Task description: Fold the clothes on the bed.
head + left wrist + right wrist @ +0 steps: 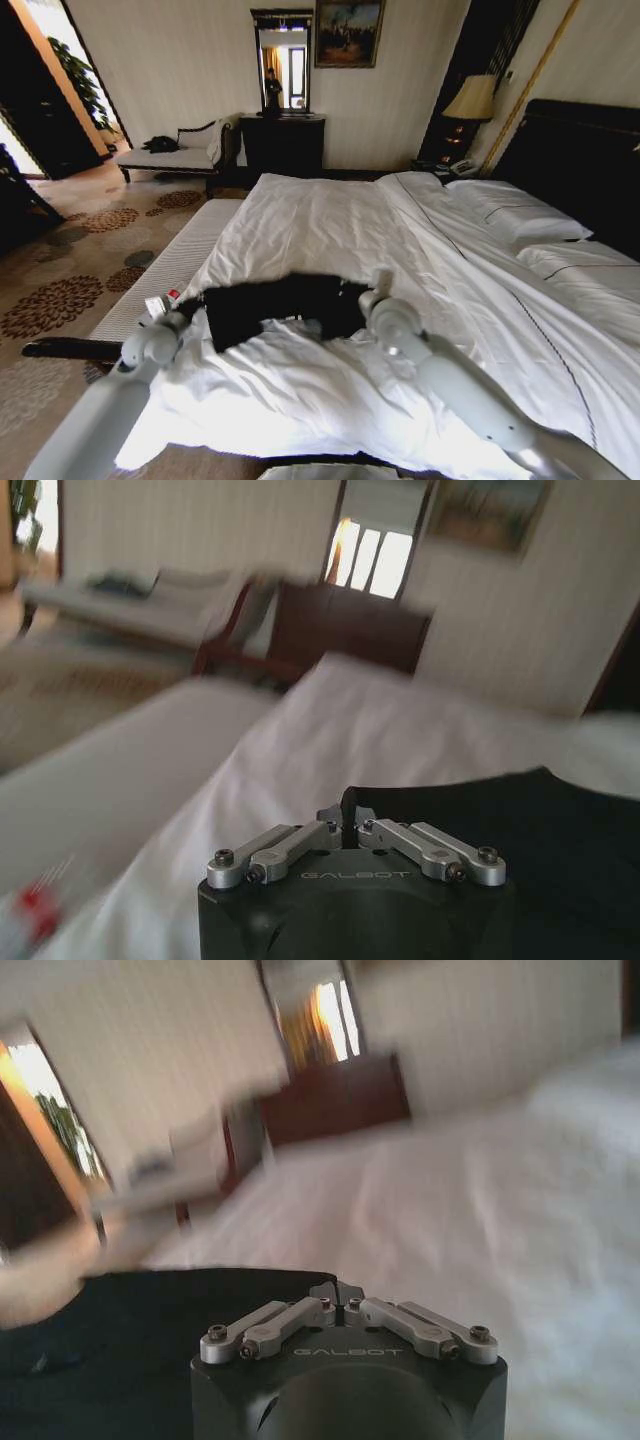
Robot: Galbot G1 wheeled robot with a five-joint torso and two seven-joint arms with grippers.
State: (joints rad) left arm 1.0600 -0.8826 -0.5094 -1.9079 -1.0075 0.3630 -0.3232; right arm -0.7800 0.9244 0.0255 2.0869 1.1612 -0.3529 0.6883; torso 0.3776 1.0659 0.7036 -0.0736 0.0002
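The left gripper [349, 823], grey metal linkages on a black housing, has its fingers pinched together on an edge of the black soft-fabric T-shirt [285, 305]. The matching right gripper [338, 1295] is likewise clamped on the shirt's other side. Between them the garment is held up in the air near the foot of the large white-sheeted bed [330, 225]. A small red-and-white remote-like object [162, 301] lies just beside the left arm.

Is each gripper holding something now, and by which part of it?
Both are shut on the black soft-fabric T-shirt: the left gripper pinches its left-hand edge, the right gripper its right-hand edge, over the white bed.
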